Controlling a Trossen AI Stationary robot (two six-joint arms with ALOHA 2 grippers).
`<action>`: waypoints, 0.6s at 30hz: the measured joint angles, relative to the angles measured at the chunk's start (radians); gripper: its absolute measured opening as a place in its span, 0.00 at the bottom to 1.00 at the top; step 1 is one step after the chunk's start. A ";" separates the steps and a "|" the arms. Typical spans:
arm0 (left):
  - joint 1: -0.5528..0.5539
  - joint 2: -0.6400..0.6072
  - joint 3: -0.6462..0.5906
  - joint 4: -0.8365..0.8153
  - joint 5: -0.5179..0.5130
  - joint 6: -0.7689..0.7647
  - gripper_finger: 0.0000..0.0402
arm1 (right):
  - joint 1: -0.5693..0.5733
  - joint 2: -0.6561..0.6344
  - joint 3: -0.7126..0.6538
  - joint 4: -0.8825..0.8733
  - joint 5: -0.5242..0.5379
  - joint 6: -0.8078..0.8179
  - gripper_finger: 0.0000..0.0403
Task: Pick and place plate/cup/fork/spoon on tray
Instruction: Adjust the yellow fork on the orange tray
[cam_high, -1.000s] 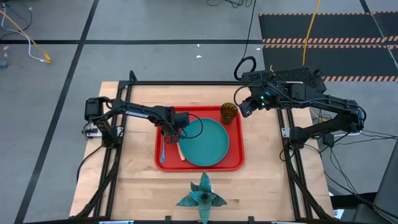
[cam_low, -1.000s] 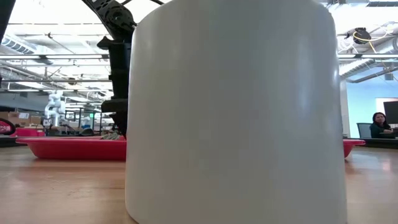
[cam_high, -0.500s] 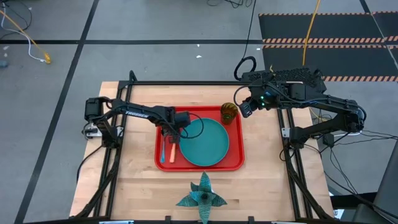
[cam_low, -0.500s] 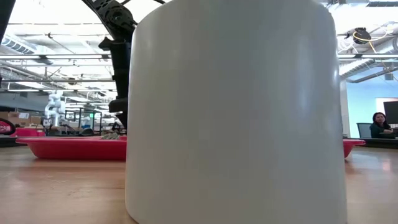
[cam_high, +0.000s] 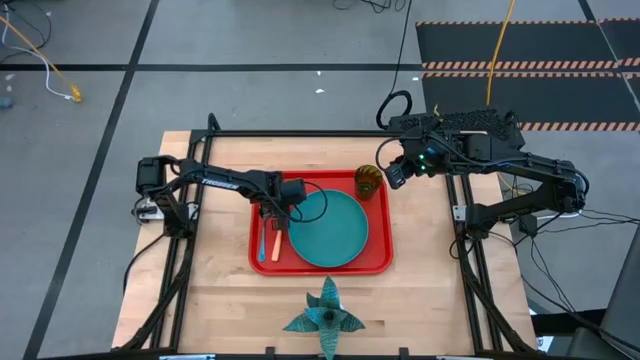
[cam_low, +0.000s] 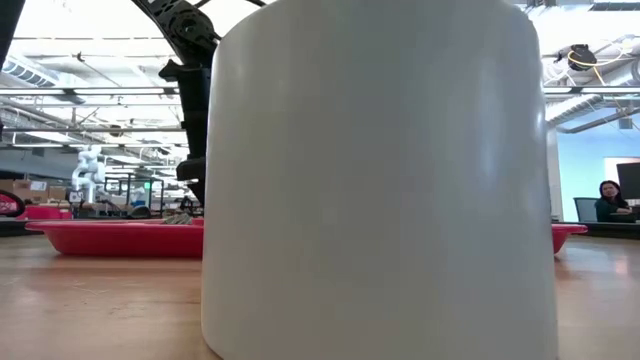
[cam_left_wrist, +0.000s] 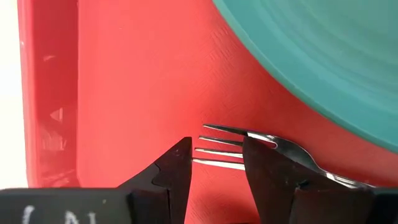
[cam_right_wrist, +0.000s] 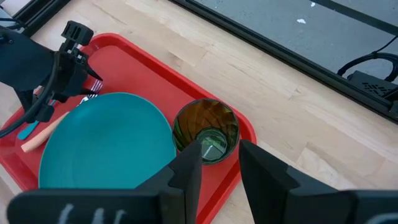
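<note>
The red tray (cam_high: 380, 258) lies mid-table and bears the teal plate (cam_high: 333, 228). The amber-green cup (cam_high: 368, 182) stands upright in the tray's far right corner. Left of the plate, the orange-handled fork (cam_high: 276, 246) and the blue-handled spoon (cam_high: 262, 247) lie side by side on the tray floor. My left gripper (cam_high: 277, 216) points down, open, over the fork's tines (cam_left_wrist: 217, 151). My right gripper (cam_high: 393, 176) hangs open, high above the tray's far right corner, with the cup (cam_right_wrist: 206, 132) below it. My left gripper comes from above with open fingers astride the fork's tine end (cam_left_wrist: 214, 163). The tines lie in the gap along the line between the fingers, and the neck runs under one finger (cam_left_wrist: 267, 177). Whether a finger touches the fork, I cannot tell. The fork lies flat on the tray.
A teal spiky star-shaped object (cam_high: 324, 314) sits near the table's front edge. A large white cylinder (cam_low: 380, 180) fills most of the low view, with the tray's rim (cam_low: 110, 238) showing beside it. A person (cam_low: 608, 198) sits far off in the room.
The fork's orange handle end has swung toward the tray's left side and now lies alongside the spoon; its tine end has stayed under my left gripper. In the low view my left gripper has tipped slightly.
</note>
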 joint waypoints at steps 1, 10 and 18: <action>0.000 0.000 0.000 -0.003 0.000 0.000 0.36 | 0.000 0.000 0.000 0.000 0.000 0.000 0.25; 0.000 0.000 0.000 -0.033 0.000 -0.007 0.36 | 0.000 0.000 0.000 0.000 0.000 0.000 0.25; 0.000 0.000 0.001 -0.034 0.000 -0.014 0.36 | 0.000 0.000 0.000 0.000 0.000 0.000 0.25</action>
